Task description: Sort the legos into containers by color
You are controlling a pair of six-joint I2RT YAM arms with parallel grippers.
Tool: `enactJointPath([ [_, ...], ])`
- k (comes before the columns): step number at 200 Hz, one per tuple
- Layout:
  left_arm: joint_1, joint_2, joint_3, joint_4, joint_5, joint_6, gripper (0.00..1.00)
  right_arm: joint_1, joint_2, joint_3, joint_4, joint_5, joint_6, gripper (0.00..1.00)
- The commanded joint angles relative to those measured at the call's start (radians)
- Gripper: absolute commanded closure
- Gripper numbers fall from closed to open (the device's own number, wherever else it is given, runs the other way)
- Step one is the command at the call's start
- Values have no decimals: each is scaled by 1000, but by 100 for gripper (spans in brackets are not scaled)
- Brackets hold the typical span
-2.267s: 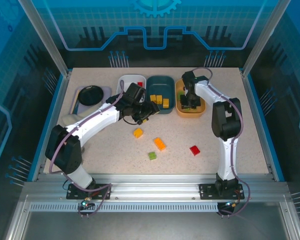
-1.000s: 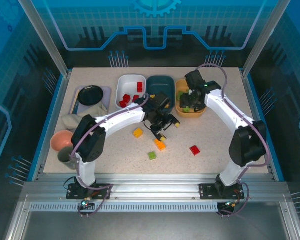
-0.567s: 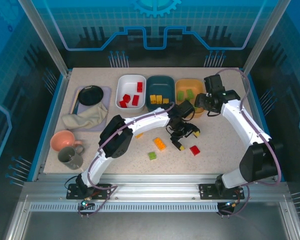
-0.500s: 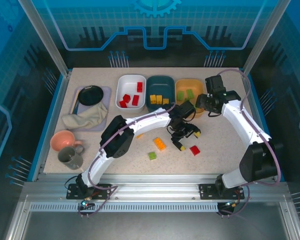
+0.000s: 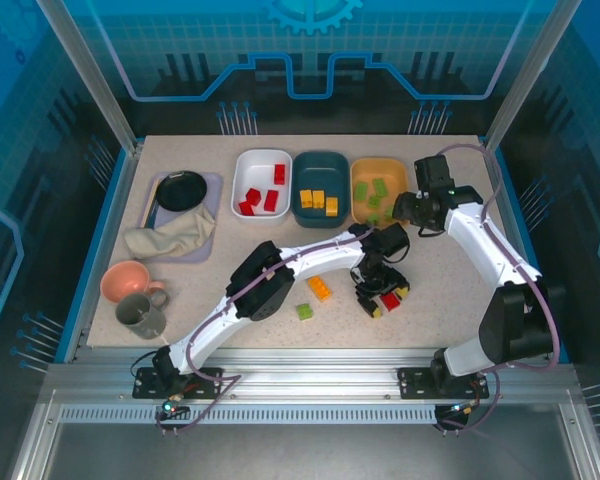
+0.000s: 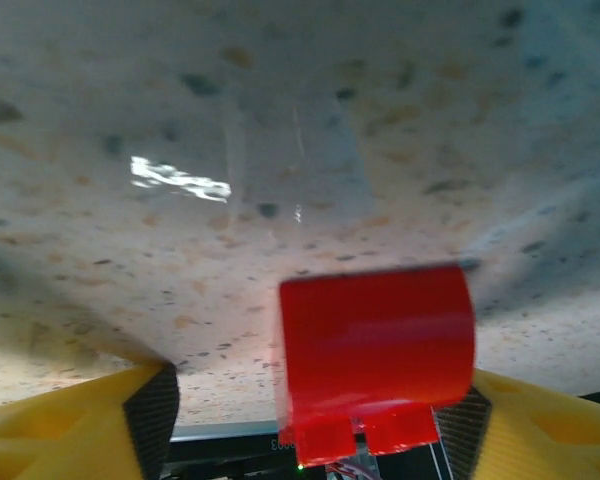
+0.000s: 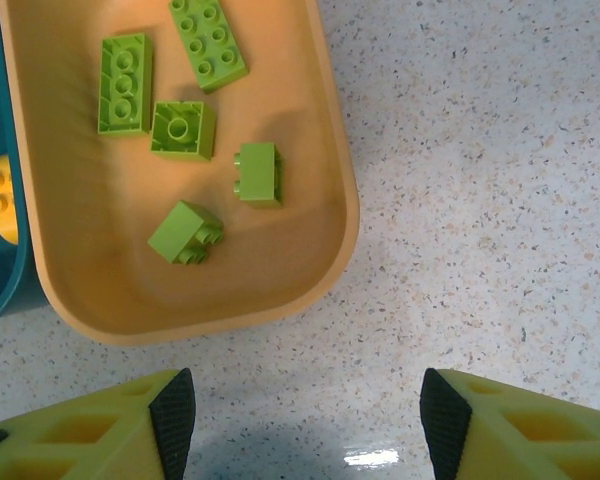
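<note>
A red lego (image 6: pixel 375 350) lies on the table between the fingers of my left gripper (image 6: pixel 313 415). The jaws are open, with a clear gap on the left side. From above, that left gripper (image 5: pixel 383 297) stands over the red lego (image 5: pixel 391 301). An orange lego (image 5: pixel 320 288) and a green lego (image 5: pixel 304 312) lie loose nearby. The white container (image 5: pixel 248 165) holds red legos, the teal container (image 5: pixel 320 162) yellow ones. The orange-yellow container (image 7: pixel 332 250) holds several green legos (image 7: pixel 185 232). My right gripper (image 7: pixel 308 420) hangs open and empty just to the right of the orange-yellow container (image 5: pixel 362 172).
A black dish (image 5: pixel 180 189) on a lavender tray and a crumpled cloth (image 5: pixel 170 240) sit at the back left. A pink cup (image 5: pixel 128 282) and a grey mug (image 5: pixel 140 315) stand at the front left. The left arm stretches across the table's middle.
The left arm has swung right and forward to the red lego, and its jaws are starting to close around it. The right gripper has drawn back from over the orange-yellow container.
</note>
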Motion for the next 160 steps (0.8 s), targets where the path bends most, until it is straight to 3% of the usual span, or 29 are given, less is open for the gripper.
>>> enactJointPath([
  [1, -6, 14, 24, -41, -8, -8, 36, -13, -31, -18, 15, -24, -17, 36],
  [65, 5, 39, 22, 18, -58, 13, 72, -12, -54, -38, 22, -66, -35, 38],
  [96, 31, -52, -1, -32, -136, 88, 74, -11, -99, -20, -14, -109, -70, 38],
  [125, 99, -234, -141, 1, -211, 150, 74, -11, -200, -9, -48, -192, -91, 38],
  [160, 213, -395, -223, -59, -310, 296, 74, 5, -317, -71, 52, -490, -102, 37],
])
